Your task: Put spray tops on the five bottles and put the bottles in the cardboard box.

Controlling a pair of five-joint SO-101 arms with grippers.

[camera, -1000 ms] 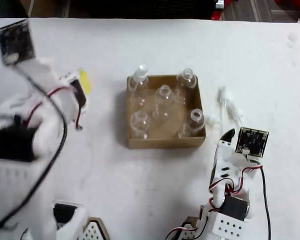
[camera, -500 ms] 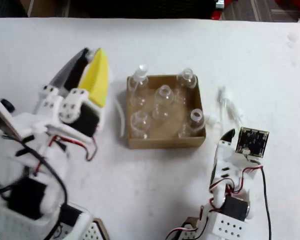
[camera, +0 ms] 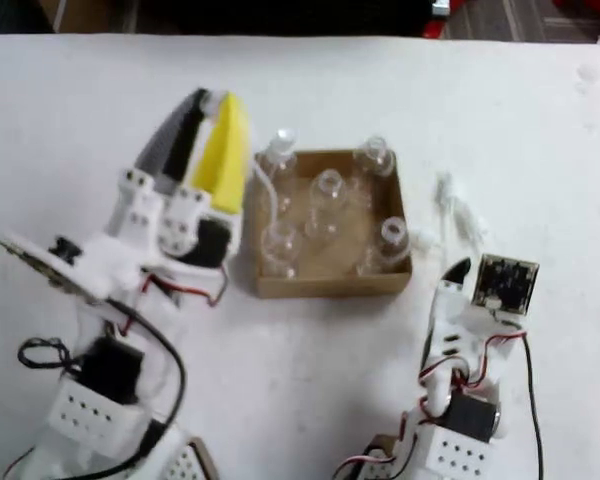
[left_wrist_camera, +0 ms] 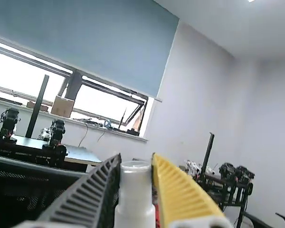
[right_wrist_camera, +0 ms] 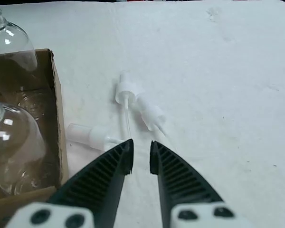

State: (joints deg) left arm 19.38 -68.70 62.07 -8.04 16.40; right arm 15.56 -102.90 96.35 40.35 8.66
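- The cardboard box (camera: 330, 282) sits near the middle of the desk (camera: 500, 110), with all five bottles standing upright inside it.
- One capped bottle (camera: 277, 152), in the box's far left corner, wears a white spray top. The four open bottles (camera: 328, 190) have bare necks.
- The left claw (left_wrist_camera: 135, 159) is closed on a white spray top (left_wrist_camera: 134, 190), pinching it between its black and yellow jaws. In the high view the left claw (camera: 215, 100) hangs just beside the box's left wall, towards the desk's far edge.
- The right claw (right_wrist_camera: 140, 145) is open by a narrow gap and holds nothing. It is low over the desk by the box's near right corner.
- Three loose spray tops (right_wrist_camera: 149, 114) lie on the desk between the box and the right edge, just ahead of the right claw.
- The step in hand appears to be capping the second bottle.
- Next, the left claw probably needs to carry its top over an open neck, line it up upright and press it down. The bottle may want steadying, since the clear bottles look light.
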